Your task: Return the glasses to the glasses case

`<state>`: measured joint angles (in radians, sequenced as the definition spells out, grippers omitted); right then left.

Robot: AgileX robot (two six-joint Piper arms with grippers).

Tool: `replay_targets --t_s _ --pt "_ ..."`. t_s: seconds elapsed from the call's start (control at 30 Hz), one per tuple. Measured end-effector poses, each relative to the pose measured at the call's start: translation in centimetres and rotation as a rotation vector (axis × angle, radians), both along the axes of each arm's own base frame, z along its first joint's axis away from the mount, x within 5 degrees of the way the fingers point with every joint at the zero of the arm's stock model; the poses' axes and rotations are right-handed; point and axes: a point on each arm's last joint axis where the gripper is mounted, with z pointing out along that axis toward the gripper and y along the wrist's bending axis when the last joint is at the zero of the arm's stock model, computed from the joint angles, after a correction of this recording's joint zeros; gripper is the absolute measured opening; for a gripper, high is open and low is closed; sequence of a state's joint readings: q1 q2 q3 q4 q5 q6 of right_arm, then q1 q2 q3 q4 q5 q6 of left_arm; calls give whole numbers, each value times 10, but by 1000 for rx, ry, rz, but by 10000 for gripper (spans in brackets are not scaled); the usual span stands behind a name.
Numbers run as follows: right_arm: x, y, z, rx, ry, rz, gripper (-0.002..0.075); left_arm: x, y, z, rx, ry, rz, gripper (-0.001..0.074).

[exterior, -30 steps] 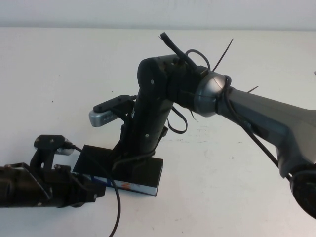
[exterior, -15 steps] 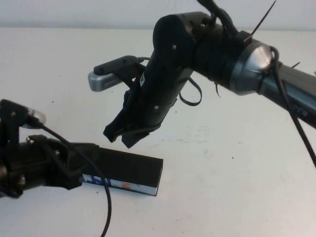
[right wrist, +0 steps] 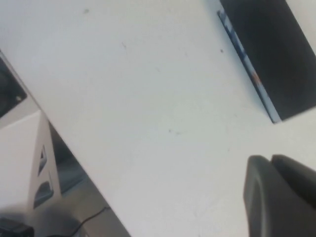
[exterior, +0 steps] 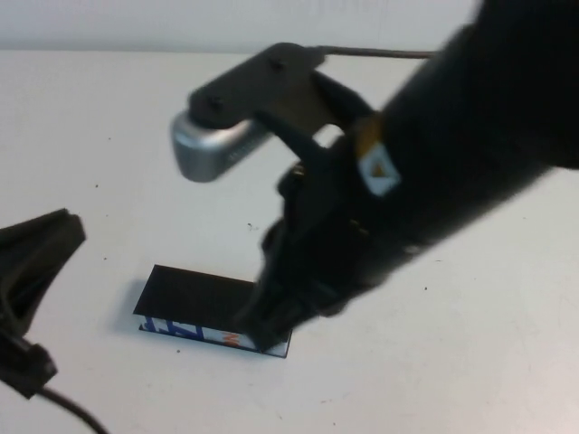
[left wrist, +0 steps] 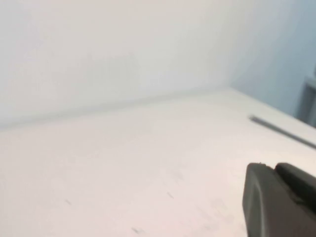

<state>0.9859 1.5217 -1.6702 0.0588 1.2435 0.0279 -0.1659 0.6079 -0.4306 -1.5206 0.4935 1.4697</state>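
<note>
The glasses case (exterior: 204,309) lies flat on the white tabletop (exterior: 109,163), near-centre, a bit to the left, lid shut as far as I can tell: black top, white front edge w/ blue and orange print facing the near side. Its long axis runs left-right, slightly skewed. The right wrist view shows the same case (right wrist: 271,54) as a closed dark slab w/ the printed strip along one long edge. No glasses visible anywhere; presumably inside the case, but the pics can't confirm that. Right hand (exterior: 271,321) hangs above the case's right end, raised off the tabletop and blurred, big in the high view; its tip overlaps the case's right end there, but it looks to be well above, not touching. Whether its fingers are apart or together: together, the two dark fingers show closed in its wrist view. Left hand (exterior: 32,271) sits at the far-left edge of the high view, near side, clear of the case; fingers also together, its wrist cam sees bare tabletop and the back wall. Key relation: the case lies directly below and slightly left of the right hand, so the right arm is the nearer one. Judgement: w/ the case closed and both hands clear of it, the task looks about finished.
</note>
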Motion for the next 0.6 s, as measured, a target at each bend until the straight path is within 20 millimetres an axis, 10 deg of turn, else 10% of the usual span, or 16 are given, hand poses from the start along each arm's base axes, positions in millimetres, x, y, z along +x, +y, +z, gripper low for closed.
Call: replay_targets --t_s 0.4,0.6 --pt "-96 -171 -9 163 -96 -295 -11 -55 41 -40 -36 -239 366 -1" --pt "-118 -207 -47 331 -135 -329 -11 -51 51 -83 0 -160 481 -1"
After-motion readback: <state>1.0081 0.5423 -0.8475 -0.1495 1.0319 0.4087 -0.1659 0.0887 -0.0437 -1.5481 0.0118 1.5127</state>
